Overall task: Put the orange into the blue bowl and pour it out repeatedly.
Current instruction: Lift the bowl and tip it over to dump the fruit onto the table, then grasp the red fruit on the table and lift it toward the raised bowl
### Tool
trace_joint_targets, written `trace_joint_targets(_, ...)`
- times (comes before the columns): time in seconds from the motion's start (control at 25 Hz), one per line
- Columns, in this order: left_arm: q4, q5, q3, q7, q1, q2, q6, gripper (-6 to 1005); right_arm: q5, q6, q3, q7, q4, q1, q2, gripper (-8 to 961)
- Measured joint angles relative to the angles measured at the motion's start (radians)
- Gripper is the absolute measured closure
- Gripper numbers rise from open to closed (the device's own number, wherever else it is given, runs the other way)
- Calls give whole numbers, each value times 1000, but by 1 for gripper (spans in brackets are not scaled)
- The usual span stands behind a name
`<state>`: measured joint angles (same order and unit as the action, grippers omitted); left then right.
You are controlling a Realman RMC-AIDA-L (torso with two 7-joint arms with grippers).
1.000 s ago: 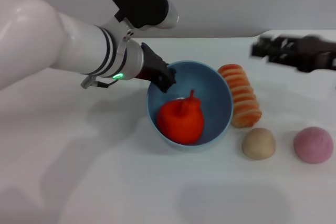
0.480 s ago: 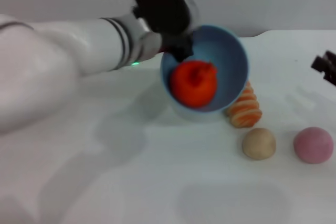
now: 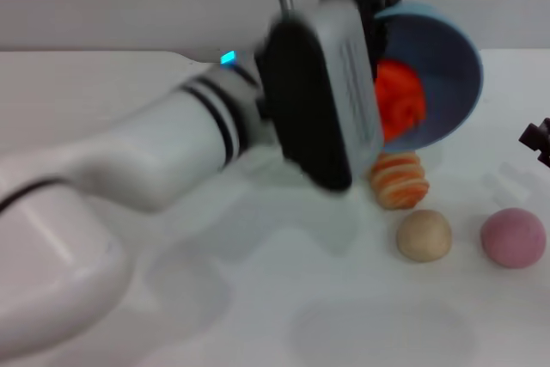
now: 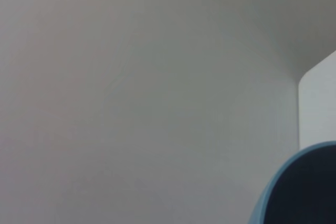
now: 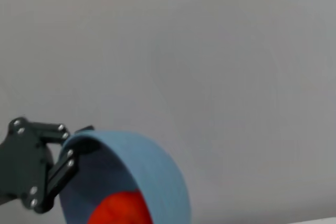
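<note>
My left gripper (image 3: 376,4) is shut on the rim of the blue bowl (image 3: 457,56), holding it high above the table and tipped steeply on its side. The orange (image 3: 400,100) still lies inside, against the lower wall. The right wrist view shows the same grip from farther off: the left gripper (image 5: 72,146) clamps the rim of the blue bowl (image 5: 152,174), and the orange (image 5: 119,211) shows within. A slice of the blue bowl (image 4: 294,192) fills one corner of the left wrist view. Only a dark tip of my right gripper (image 3: 537,138) shows at the table's right edge.
A striped bread loaf (image 3: 398,180) lies on the white table (image 3: 258,315) right below the raised bowl. A tan ball (image 3: 424,235) and a pink ball (image 3: 513,237) sit nearer the front right. My left forearm spans the middle of the head view.
The left arm has lifted the bowl off the table, carried it up and right, and tipped it further. The orange stayed inside. The right gripper drew back to the right edge.
</note>
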<state>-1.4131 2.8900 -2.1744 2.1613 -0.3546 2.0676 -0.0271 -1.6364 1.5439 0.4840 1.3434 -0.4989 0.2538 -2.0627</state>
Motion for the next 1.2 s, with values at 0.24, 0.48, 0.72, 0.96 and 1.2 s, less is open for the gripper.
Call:
trace_joint_targets(0.24,82,0,-57,-221,57,1,181,1001,2,-1,-31,-19,25,-6,-4,524)
trace_joint_targets(0.48,203,-6,-120,-485,101,9,414,1001,4,-1,-65,-39,65,-6,-5,531)
trace_joint_targets(0.72,218,-70,-118,-479,111,9,477,1000,5,-1,-66,-47,74,-1,-3,538)
trace_joint_targets(0.96,129,-590,-42,-454,70,4,318,1000,-5,2,-53,-40,71,20,6,545)
trace_joint_targets(1.2,147,-984,235,-347,-18,-4,-112,1000,-95,4,-47,60,36,65,23,553)
